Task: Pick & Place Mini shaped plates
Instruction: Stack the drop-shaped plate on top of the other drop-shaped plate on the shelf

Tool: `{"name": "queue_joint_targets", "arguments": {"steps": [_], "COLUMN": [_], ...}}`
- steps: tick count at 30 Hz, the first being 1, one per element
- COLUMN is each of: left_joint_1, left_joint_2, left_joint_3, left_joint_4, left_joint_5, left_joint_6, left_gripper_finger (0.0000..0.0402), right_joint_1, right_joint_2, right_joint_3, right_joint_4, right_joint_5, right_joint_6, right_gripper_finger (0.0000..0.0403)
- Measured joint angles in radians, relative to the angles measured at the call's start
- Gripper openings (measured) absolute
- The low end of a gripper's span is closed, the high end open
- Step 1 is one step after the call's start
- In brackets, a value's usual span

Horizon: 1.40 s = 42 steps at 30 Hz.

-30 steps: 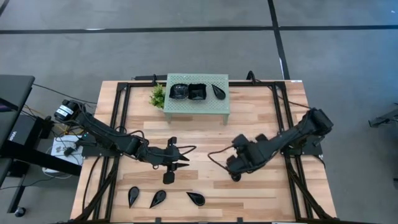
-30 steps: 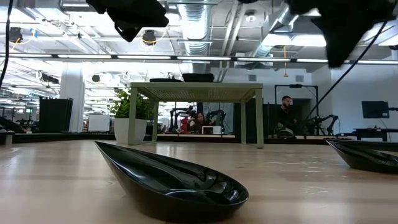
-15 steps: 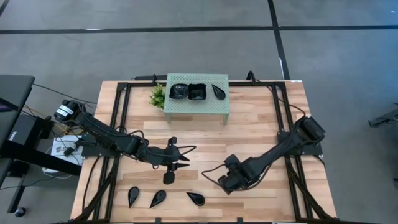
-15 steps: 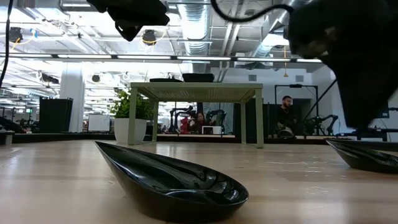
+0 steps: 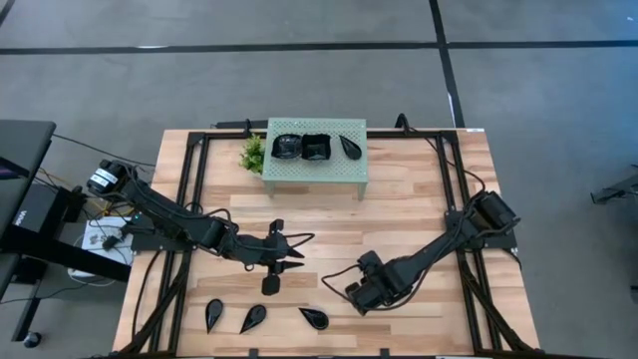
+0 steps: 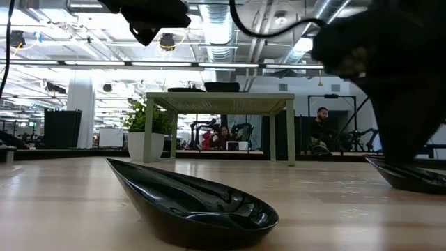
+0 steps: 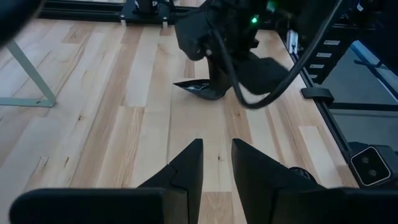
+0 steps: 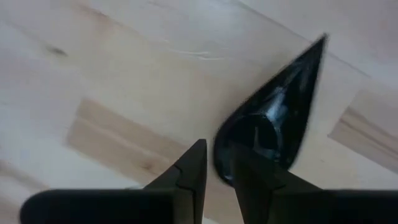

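Observation:
Four black teardrop plates lie flat toward the table's near edge. Three more plates sit on top of the mint-green stand at the far side. My right gripper is low over the right-most teardrop plate. It is open by a narrow gap, with the rim of the plate's round end at its fingertips. My left gripper hovers over mid-table, open by a narrow gap, near nothing. My right gripper comes from above at the round end's rim of the teardrop plate, one fingertip on each side of that rim. The plate lies flat on the table. Whether the fingertips touch it, I cannot tell.
A small potted plant stands left of the stand. Black frame rails run along the table's left, right and far sides. Bare wood lies between the stand and the near row of plates. People sit in the room beyond.
My right gripper has moved toward the table's near edge and leftward, and has come down onto the right-most teardrop plate. The plates have stayed where they were.

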Motion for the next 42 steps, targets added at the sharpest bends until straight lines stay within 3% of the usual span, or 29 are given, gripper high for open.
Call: {"name": "queue_joint_targets", "arguments": {"steps": [17, 21, 29, 42], "left_joint_1": [0.000, 0.000, 0.000, 0.000], "left_joint_2": [0.000, 0.000, 0.000, 0.000], "left_joint_3": [0.000, 0.000, 0.000, 0.000], "left_joint_4": [0.007, 0.008, 0.008, 0.008], "left_joint_5": [0.000, 0.000, 0.000, 0.000], "left_joint_6": [0.000, 0.000, 0.000, 0.004], "left_gripper_finger": [0.0085, 0.0085, 0.0085, 0.0085], "right_joint_1": [-0.005, 0.001, 0.038, 0.033], "right_joint_2": [0.047, 0.030, 0.027, 0.033], "right_joint_3": [0.001, 0.024, 0.076, 0.024], "right_joint_4": [0.027, -0.023, -0.314, -0.306], "right_joint_5": [-0.006, -0.005, -0.038, -0.055], "right_joint_6": [-0.012, -0.037, -0.032, -0.021], "right_gripper_finger": [0.0065, 0.0065, 0.0065, 0.0065]}}
